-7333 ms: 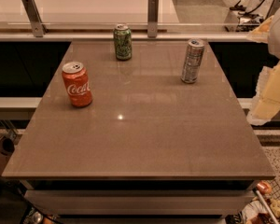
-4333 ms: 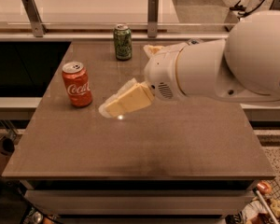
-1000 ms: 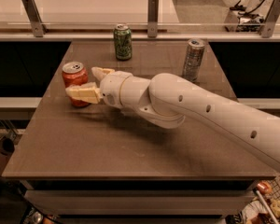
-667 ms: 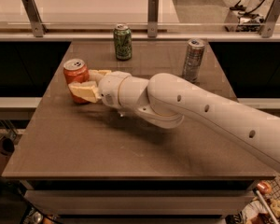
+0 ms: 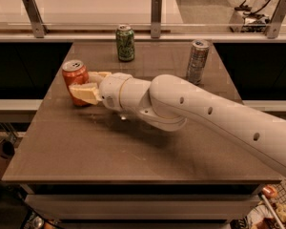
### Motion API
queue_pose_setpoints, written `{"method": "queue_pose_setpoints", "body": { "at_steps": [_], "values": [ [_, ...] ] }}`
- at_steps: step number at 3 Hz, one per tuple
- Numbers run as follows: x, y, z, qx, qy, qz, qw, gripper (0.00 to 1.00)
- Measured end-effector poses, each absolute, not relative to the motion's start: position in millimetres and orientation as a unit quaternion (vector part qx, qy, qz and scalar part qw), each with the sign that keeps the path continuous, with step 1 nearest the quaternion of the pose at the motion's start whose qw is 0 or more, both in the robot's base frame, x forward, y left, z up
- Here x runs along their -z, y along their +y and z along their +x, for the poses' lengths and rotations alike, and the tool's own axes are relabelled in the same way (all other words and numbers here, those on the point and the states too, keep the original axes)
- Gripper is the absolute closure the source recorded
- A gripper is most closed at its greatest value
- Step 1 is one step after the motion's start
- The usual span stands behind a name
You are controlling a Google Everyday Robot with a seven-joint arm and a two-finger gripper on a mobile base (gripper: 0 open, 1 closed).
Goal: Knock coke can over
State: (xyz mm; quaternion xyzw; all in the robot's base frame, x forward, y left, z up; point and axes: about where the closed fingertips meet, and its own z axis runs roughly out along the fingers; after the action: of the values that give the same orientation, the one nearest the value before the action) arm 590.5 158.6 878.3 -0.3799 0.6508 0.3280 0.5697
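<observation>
- Table (image 5: 133,151) – brown, flat-topped; the landmark for every entry below.
- Coke can (image 5: 74,77) – red-orange with a silver top, on the table's left side about halfway back and close to the left edge. It seems to lean a little to the left, though the gripper hides its lower right part, so the tilt is uncertain.
- Gripper (image 5: 87,84) – above the table's left side, against the coke can's right flank. Its cream fingers (image 5: 85,93) are closed around the can: one lies across the can's lower front, the other sits behind and to the right. They clasp the can.
- Arm (image 5: 205,113) – white, reaching in from the table's near right corner across to its left side.
- Green can (image 5: 125,43) – upright at the table's far edge, left of centre.
- Silver-grey can (image 5: 198,61) – upright near the table's far right corner.
</observation>
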Motion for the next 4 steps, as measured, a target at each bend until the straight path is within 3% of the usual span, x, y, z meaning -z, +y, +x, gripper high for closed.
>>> {"method": "queue_pose_setpoints", "body": {
  "at_steps": [4],
  "values": [
    [-932.6,145.6,566.1,-0.274,0.684,-0.446,0.508,1.0]
  ]
}}
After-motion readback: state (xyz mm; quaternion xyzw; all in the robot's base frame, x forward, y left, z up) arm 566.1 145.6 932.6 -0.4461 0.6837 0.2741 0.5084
